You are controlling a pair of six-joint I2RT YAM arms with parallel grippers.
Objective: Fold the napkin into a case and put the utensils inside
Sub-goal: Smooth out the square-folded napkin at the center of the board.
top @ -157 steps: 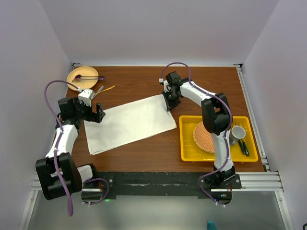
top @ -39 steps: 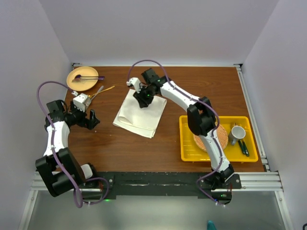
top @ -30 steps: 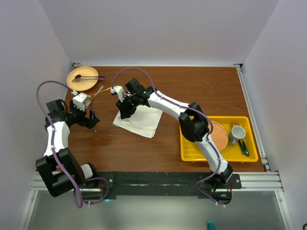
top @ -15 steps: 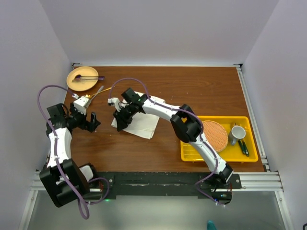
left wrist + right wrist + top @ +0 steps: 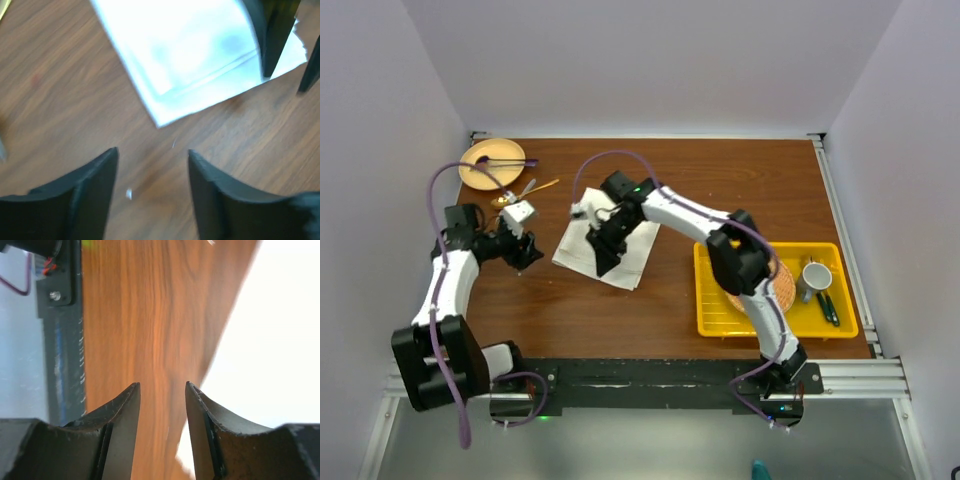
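The napkin (image 5: pixel 577 246) lies folded into a small multi-layered rectangle on the wooden table (image 5: pixel 720 180), left of centre. The right gripper (image 5: pixel 603 262) hangs low over the cloth's near edge; in the wrist view its jaws stand apart with nothing between them. The left gripper (image 5: pixel 152 192) hovers over bare wood just beside the napkin's left corner, jaws also parted and empty. The gold utensils (image 5: pixel 542 185) rest on the table behind the left gripper, near the tan plate (image 5: pixel 480 175), apart from the napkin.
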